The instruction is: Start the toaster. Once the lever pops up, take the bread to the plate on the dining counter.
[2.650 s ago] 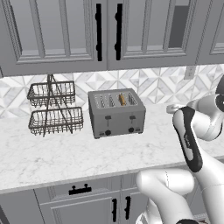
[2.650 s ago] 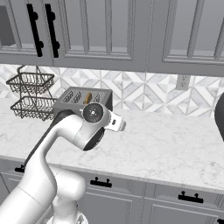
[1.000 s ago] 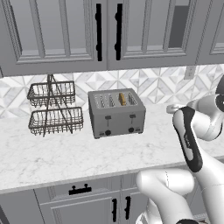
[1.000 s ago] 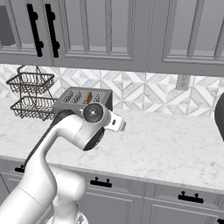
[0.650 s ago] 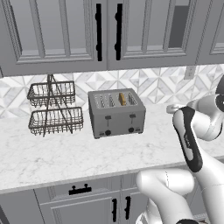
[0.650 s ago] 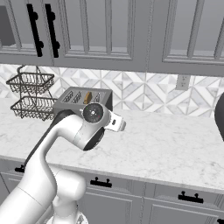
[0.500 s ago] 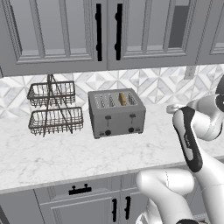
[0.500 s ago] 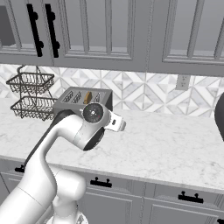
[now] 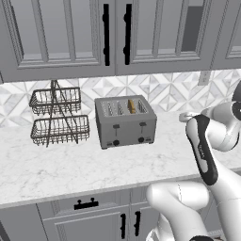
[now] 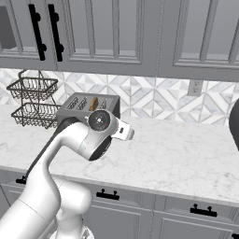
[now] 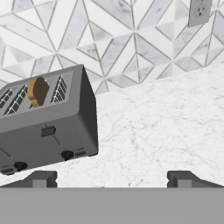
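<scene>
The bread has risen in its slot since the earlier frames; arm and toaster sit as before.

Bread stands upright in the third slot from the left, its rounded tan top poking above the toaster, which rests on the marble surface (image 9: 56, 164) near the tiled wall, just right of a two-tier wire basket (image 9: 59, 116). Both dark levers sit high on its front. In the hand view the tool (image 11: 111, 178) hangs above the surface to the toaster's right, fingertips (image 11: 41, 178) spread wide apart, gripping nothing.
</scene>
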### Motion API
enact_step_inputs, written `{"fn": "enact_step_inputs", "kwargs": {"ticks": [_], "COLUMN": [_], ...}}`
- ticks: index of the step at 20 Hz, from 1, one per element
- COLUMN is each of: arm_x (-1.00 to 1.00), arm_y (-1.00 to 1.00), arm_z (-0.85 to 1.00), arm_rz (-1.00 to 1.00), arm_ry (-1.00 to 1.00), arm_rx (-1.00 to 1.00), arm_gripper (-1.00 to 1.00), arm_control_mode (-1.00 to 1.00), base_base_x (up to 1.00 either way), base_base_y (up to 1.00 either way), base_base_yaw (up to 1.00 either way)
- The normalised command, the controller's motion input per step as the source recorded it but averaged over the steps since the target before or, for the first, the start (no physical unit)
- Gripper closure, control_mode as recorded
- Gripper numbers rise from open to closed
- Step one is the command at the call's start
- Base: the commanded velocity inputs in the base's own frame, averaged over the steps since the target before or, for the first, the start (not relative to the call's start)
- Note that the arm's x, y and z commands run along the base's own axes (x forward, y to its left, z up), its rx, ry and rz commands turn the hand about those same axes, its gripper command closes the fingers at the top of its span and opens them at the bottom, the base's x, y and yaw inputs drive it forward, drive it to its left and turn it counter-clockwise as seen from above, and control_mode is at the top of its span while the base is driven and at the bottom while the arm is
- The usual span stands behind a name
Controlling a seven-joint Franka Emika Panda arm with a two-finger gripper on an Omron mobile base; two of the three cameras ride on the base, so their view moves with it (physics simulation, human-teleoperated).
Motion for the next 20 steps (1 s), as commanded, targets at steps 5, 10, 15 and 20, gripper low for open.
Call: {"fn": "enact_step_inputs", "kwargs": {"ticks": [5, 10, 15, 20], "arm_x": [0.0, 0.0, 0.0, 0.0], "arm_y": [0.0, 0.0, 0.0, 0.0], "arm_z": [0.0, 0.0, 0.0, 0.0], "arm_rz": [0.0, 0.0, 0.0, 0.0], "arm_ry": [0.0, 0.0, 0.0, 0.0], "arm_rx": [0.0, 0.0, 0.0, 0.0], "arm_gripper": [-1.0, -1.0, -1.0, -1.0], "arm_control_mode": [-1.0, -1.0, -1.0, -1.0], "base_base_x": [0.0, 0.0, 0.0, 0.0], "base_base_y": [0.0, 0.0, 0.0, 0.0], "base_base_yaw": [0.0, 0.0, 0.0, 0.0]}}
